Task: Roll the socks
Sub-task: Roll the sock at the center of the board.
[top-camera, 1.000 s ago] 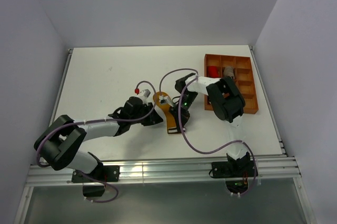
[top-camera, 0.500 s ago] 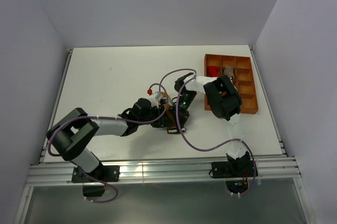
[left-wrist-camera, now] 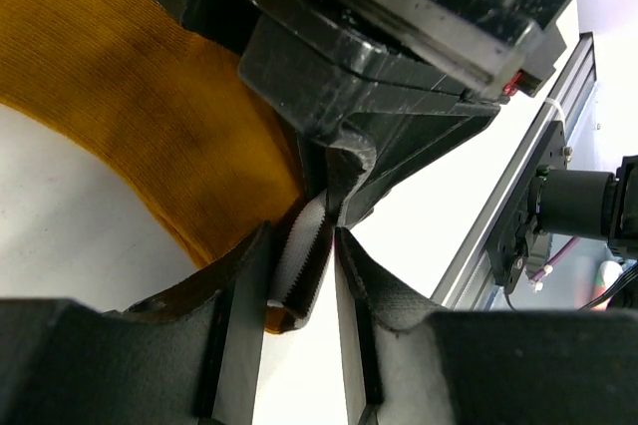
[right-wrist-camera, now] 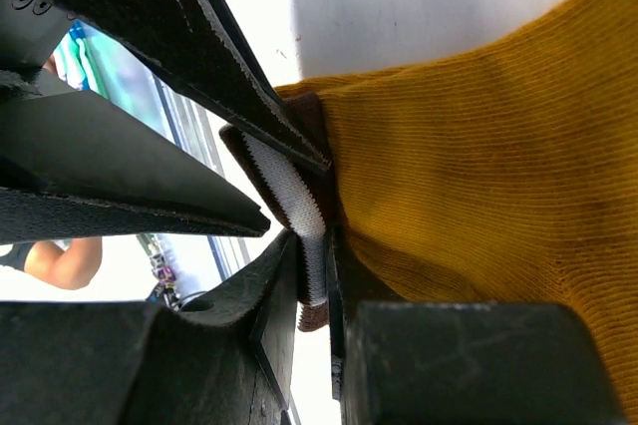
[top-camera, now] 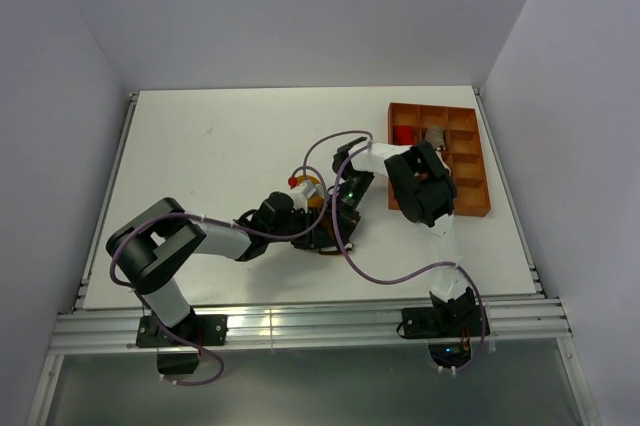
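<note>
- Left jaws: set either side of the striped cuff (left-wrist-camera: 299, 263), well left of the tray (top-camera: 430, 106); clamped or only bracketing it, cannot tell.
- Mustard sock (left-wrist-camera: 120, 96): lying on the counter (top-camera: 200, 166), left of the tray, under both wrists.
- Right jaws: pinched tight on the same cuff, on the side nearer the tray.
- Step, as judged: start of the roll, at the cuff end.
- Next: left jaws closing on the cuff as the right jaws open and let go, then turning the cuff over toward the toe, evenly, without dragging the fabric.
</note>
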Robot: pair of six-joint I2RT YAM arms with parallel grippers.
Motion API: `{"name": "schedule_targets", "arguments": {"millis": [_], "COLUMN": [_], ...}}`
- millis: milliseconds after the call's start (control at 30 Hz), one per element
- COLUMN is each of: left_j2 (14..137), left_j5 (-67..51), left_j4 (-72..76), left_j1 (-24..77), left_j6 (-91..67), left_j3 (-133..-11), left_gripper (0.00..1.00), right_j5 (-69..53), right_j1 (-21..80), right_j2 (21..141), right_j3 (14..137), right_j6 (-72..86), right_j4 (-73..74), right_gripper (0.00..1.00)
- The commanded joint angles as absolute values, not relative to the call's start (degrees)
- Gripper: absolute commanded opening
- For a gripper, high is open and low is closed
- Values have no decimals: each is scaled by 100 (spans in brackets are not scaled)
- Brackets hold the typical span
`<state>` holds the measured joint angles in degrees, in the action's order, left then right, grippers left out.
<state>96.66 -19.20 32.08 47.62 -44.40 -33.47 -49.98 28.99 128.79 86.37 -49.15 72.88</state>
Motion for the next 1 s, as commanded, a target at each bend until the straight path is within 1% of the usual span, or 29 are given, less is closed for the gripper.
{"name": "schedule_targets", "arguments": {"millis": [0,233,333,400,533,567,667,800,967], "left_j2": [9694,9756,9791,9826,9905,9940,9958,9888,9861], "left_j5": [-2048,-2092,-2022,-1969,-1934,-1942,-1951,-1872,-1732], "left_j4": [3489,3226,3050,2910,2821,2778,2769,2506,1891], "left_j1": [4799,4808,4808,4808,4799,4799,4799,4781,4755], "left_j6": [-4386,-4263,-4245,-4236,-4254,-4254,-4315,-4412,-4473], "left_j3": [-3366,-3375,-3384,-3384,-3340,-3340,-3305,-3331,-3524], "left_gripper": [37,35,32,26,15,9,0,0,0], "right_j5": [-5054,-5142,-5115,-5124,-5150,-5133,-5089,-4958,-4773], "right_j1": [2865,2856,2848,2848,2848,2856,2813,2725,2497], "right_j2": [12990,13069,13052,13026,12894,12850,12604,12244,11822], "right_j3": [8833,8938,8965,8956,8930,8877,8693,8508,8315], "right_j6": [-5001,-4896,-4817,-4746,-4711,-4685,-4571,-4325,-4070], "right_j4": [7400,7462,7409,7348,7295,7251,6954,6611,6206], "right_gripper": [18,18,19,20,32,33,38,43,45]}}
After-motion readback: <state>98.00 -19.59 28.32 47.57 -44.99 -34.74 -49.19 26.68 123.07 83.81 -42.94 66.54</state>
